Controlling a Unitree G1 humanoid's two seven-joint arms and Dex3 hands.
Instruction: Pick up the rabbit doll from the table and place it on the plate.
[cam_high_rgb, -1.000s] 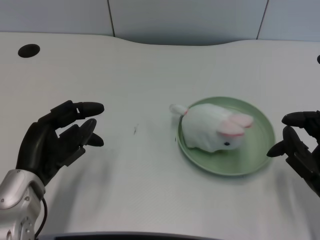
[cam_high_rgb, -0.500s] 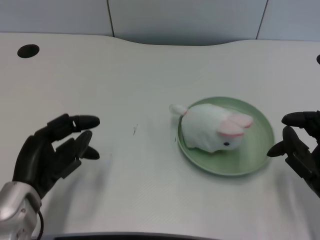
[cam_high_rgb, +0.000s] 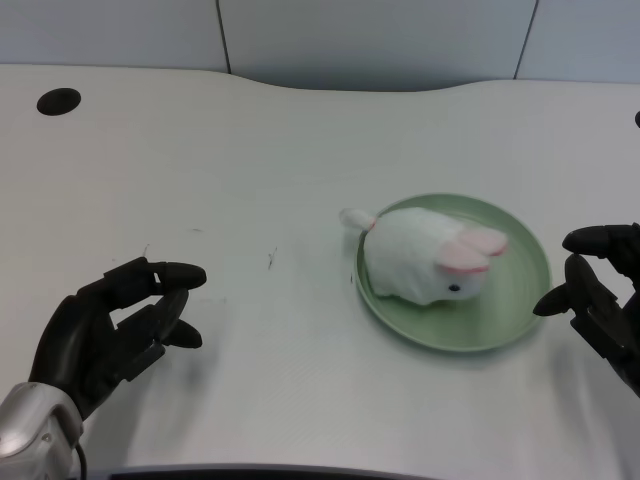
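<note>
At the far left we see a dark round hole (cam_high_rgb: 58, 101) in the white table (cam_high_rgb: 250, 160). Below it, near the lower left corner, the left hand (cam_high_rgb: 105, 330) hangs just over the tabletop with its black fingers (cam_high_rgb: 170, 273) loosely spread and pointing right; it holds nothing and touches nothing we can make out. Well apart to its right, the white rabbit doll (cam_high_rgb: 420, 253) with pink ears lies on the green plate (cam_high_rgb: 520, 290), its tail poking over the plate's left rim. At the right edge, the right hand (cam_high_rgb: 600, 290) sits near the plate.
</note>
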